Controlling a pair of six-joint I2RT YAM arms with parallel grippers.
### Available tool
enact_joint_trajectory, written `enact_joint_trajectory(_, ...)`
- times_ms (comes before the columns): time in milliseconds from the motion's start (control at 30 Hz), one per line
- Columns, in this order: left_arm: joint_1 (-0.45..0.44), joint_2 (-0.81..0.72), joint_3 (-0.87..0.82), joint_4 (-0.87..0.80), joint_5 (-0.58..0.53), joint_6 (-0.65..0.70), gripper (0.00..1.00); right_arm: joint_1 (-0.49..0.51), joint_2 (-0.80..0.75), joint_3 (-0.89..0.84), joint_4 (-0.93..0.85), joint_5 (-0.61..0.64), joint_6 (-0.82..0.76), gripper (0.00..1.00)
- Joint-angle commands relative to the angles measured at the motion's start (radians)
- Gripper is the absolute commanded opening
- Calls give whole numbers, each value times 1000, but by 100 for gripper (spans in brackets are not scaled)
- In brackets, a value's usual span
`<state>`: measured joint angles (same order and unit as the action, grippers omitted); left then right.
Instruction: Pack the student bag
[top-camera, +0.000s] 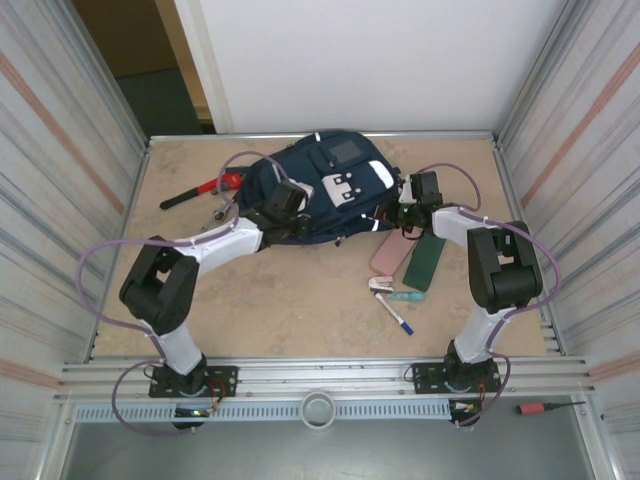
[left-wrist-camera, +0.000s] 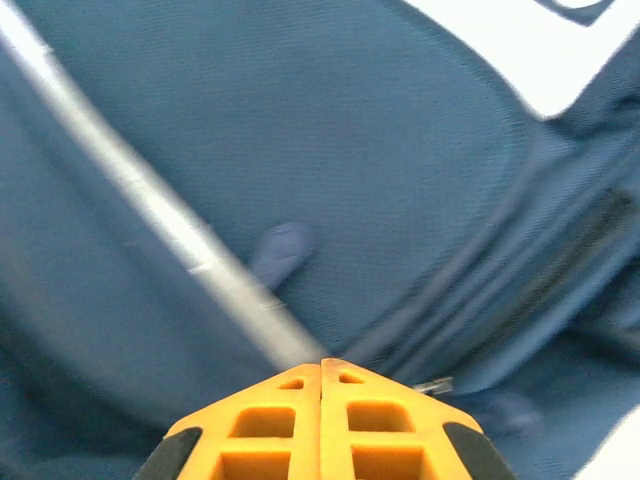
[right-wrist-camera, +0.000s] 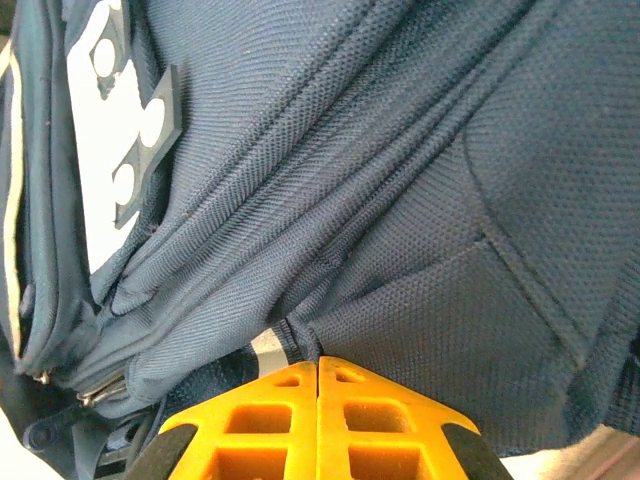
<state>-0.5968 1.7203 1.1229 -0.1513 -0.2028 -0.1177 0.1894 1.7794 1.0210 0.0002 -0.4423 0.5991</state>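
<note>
Orange fingers (left-wrist-camera: 270, 420) of the left end effector (left-wrist-camera: 320, 362) lie closest to us, pressed flush together with no gap. Their tip rests on the student bag (left-wrist-camera: 330, 150), where a grey reflective stripe (left-wrist-camera: 150, 200) runs in under it. We cannot tell whether any cloth is caught between them. The right end effector (right-wrist-camera: 318, 362) is closed the same way. Navy fabric puckers into a fold right at its tip, so we judge that it is pinching the bag's cloth.

From above, the student bag (top-camera: 320, 185) lies at the far middle of the bench (top-camera: 280, 300), with its front pocket facing up. The left end effector (top-camera: 285, 197) is on the bag's left flank and the right end effector (top-camera: 403, 210) at its right edge.

We judge the packing barely begun. A pink pouch (top-camera: 388, 255), a dark green flat case (top-camera: 425, 262), a teal marker (top-camera: 400, 296) and a blue-capped pen (top-camera: 397, 316) lie loose on the bench just right of the bag. A red-handled tool (top-camera: 200, 190) lies to its left. We see no open mouth in the bag, so opening a compartment looks like the step in hand, and every item is left to load.

Its body is soft, slumped navy weave with a coarse mesh grain. A white patch (right-wrist-camera: 105, 170) with round holes sits on the pocket, and zip lines curve around the panels.
</note>
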Motion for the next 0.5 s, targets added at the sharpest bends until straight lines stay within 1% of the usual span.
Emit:
enact_joint_trajectory(0, 43, -48, -36, 15, -63, 0, 0, -16, -26, 35, -22, 13, 9, 0)
enact_joint_trajectory(100, 50, -49, -39, 28, 33, -4, 0, -7, -19, 40, -23, 8, 4, 0)
enact_joint_trajectory(200, 34, -41, -30, 41, 143, -21, 0, 0, -12, 44, -23, 3, 2, 0)
enact_joint_trajectory(233, 23, -41, -26, 44, 165, -22, 0, 1, -11, 45, -25, 1, 1, 0)
enact_joint_trajectory(300, -5, -50, -26, 47, 167, -17, 0, 1, -12, 46, -31, -1, -4, 0)
enact_joint_trajectory(333, -19, -56, -24, 46, 164, -18, 2, 1, -11, 48, -38, -1, -10, 0)
enact_joint_trajectory(400, -46, -63, -13, 33, 161, -32, 12, 1, -11, 48, -40, -1, -13, 0)
enact_joint_trajectory(467, -78, -49, 19, -1, 134, -49, 21, 2, -9, 47, -37, -2, -13, 0)
